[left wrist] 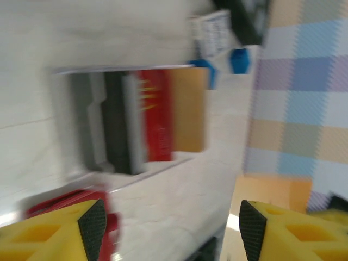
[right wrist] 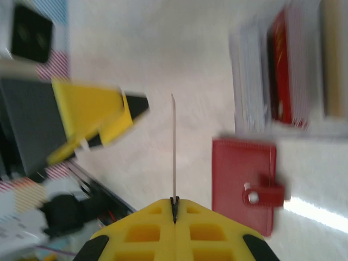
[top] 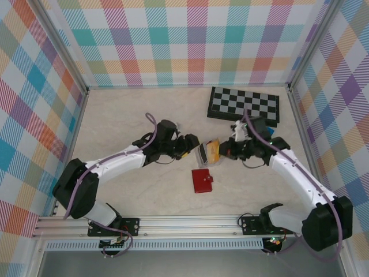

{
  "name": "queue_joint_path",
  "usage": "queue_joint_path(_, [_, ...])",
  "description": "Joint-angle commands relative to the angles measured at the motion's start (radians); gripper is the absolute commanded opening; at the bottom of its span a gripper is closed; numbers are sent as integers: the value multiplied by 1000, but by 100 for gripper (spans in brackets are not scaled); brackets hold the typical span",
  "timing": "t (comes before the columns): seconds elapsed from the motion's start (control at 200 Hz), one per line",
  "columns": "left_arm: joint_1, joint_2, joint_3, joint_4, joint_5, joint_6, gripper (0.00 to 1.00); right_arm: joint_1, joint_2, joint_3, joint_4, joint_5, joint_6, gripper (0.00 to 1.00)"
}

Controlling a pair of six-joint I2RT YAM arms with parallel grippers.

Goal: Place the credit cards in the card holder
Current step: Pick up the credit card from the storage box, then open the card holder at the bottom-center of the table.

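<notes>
Right gripper [right wrist: 175,205] clamped on one thin card [right wrist: 174,141], seen edge-on, colour unclear. Left gripper [left wrist: 171,228] jaws apart, empty. Red card holder [right wrist: 244,185], snap tab closed, flat on table [top: 127,127], centre toward near edge. Other credit cards [left wrist: 157,117] (grey, red, orange-yellow) stacked just beyond it.

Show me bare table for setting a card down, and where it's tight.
Bare table: far left, between the back wall and the left arm; also the near strip between the card holder and the front rail. Crowded: the centre, where the left gripper, card stack and right gripper, pinching a card, meet; the chessboard fills far right.
</notes>
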Motion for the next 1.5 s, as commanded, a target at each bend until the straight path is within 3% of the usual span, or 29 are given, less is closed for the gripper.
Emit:
queue_joint_path(0.0, [-19,-53,-61,-181,-130,22,68,165,-7,-43,-81,293,16,1])
queue_joint_path(0.195, [-41,-59,-104,-199,-139,13,69,345,98,-61,-5,343,83,1])
queue_joint_path(0.465, [-86,17,-66,-204,-131,21,66,346,137,-87,-78,516,107,0])
queue_joint_path(0.625, [-116,72,-28,-207,-119,39,57,307,107,-136,-59,492,109,1])
queue_joint_path(0.9, [-154,158,10,-171,-60,66,53,286,100,-206,91,372,137,1])
queue_joint_path(1.235, [-185,229,23,-109,-17,63,56,247,64,-259,188,263,164,1])
queue_joint_path(1.495, [-194,239,23,-70,-8,53,63,201,10,-282,227,179,198,2])
